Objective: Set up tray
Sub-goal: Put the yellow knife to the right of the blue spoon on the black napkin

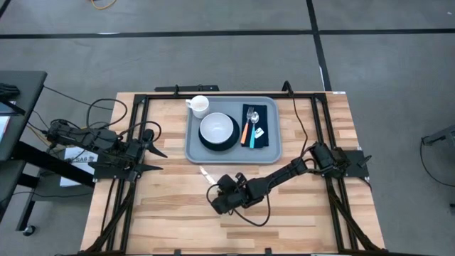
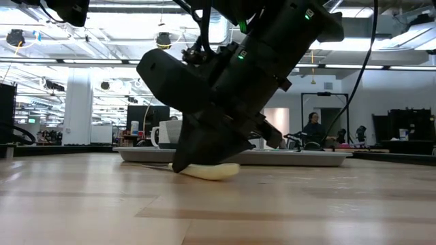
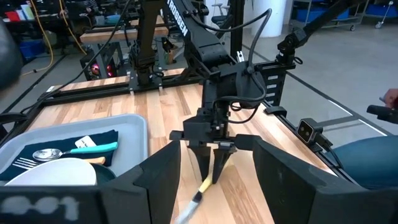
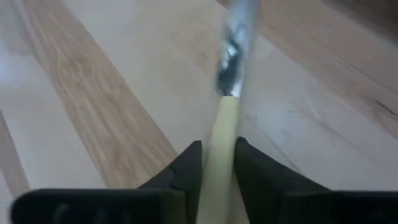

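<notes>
The light grey-blue tray [image 1: 193,152] sits at the table's far middle. It holds a white mug [image 1: 199,106], a white bowl [image 1: 217,130] on a dark plate, and a navy napkin [image 1: 259,114] with a fork and a spoon. A knife [image 1: 205,171] with a cream handle lies on the wood just near of the tray. My right gripper [image 4: 217,162] is down over it, shut on the handle. My left gripper [image 1: 155,159] waits open at the table's left, by the tray's left rim. My right gripper pinches the knife's cream handle [image 4: 225,130] between its two fingers, one on each side. It comes from above, slanting down [image 3: 211,173]. The metal blade [image 4: 235,43] points away past the fingertips. The handle [image 2: 208,171] lies on the table.
Black frame rails [image 1: 135,135] run along the left and right sides of the table. Bare wood [image 1: 163,213] stretches across the near half. A cable loops under the right arm [image 1: 284,173]. A person [image 2: 313,126] sits far behind the table.
</notes>
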